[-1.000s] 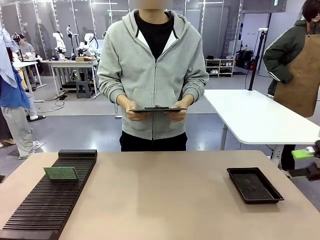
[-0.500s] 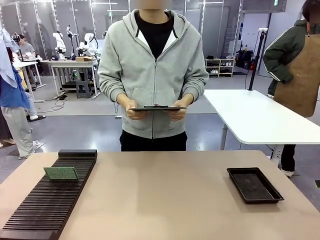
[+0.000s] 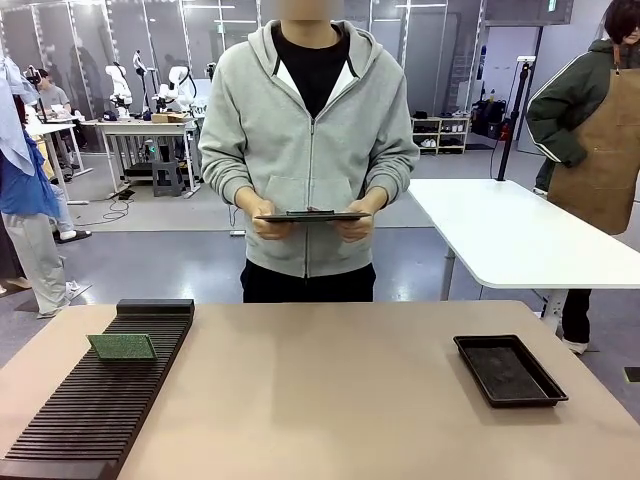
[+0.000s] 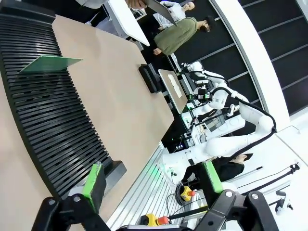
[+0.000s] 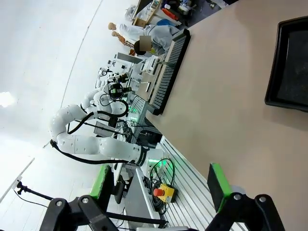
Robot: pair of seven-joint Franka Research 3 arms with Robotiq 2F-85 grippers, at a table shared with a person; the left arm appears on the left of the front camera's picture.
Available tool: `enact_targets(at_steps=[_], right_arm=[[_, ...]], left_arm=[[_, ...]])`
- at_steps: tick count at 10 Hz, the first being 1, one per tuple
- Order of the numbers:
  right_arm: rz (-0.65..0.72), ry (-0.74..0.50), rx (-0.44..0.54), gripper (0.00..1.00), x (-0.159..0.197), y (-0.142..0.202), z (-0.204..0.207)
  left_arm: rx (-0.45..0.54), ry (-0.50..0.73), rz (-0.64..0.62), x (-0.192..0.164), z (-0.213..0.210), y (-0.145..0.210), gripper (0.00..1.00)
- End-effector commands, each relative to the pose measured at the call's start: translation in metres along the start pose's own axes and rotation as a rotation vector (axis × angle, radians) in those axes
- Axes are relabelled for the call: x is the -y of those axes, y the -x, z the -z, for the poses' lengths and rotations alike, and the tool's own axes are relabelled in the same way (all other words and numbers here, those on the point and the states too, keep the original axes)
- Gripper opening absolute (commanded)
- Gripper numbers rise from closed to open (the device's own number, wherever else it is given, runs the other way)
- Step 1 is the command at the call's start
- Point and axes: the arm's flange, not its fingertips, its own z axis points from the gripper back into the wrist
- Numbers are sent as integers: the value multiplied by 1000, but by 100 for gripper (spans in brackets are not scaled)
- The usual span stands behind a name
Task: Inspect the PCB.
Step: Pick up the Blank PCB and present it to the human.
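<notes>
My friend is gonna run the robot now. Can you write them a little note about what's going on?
Left gripper: open, holding nothing.
Right gripper: open, holding nothing.
PCB: standing in the black slotted rack on the robot's left, untouched.
Black tray: on the right.
Person across the table holds a dark tablet.
Done: nothing yet. Left: the whole inspection of the PCB.

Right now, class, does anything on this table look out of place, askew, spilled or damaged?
Nothing stands out. The PCB stands in a slot of the black slotted rack, the black tray lies flat on the table, and no spill or damage is visible.
</notes>
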Motion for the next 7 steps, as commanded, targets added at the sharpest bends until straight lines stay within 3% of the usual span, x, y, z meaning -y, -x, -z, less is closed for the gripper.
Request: enact_targets(at_steps=[1,7], right_arm=[[-3,2,6,100,-1,1,-3],[-3,2,6,100,-1,1,-3]], left_arm=[[-9,0,-7,-1,-1,4,100],[-9,0,-7,-1,-1,4,100]])
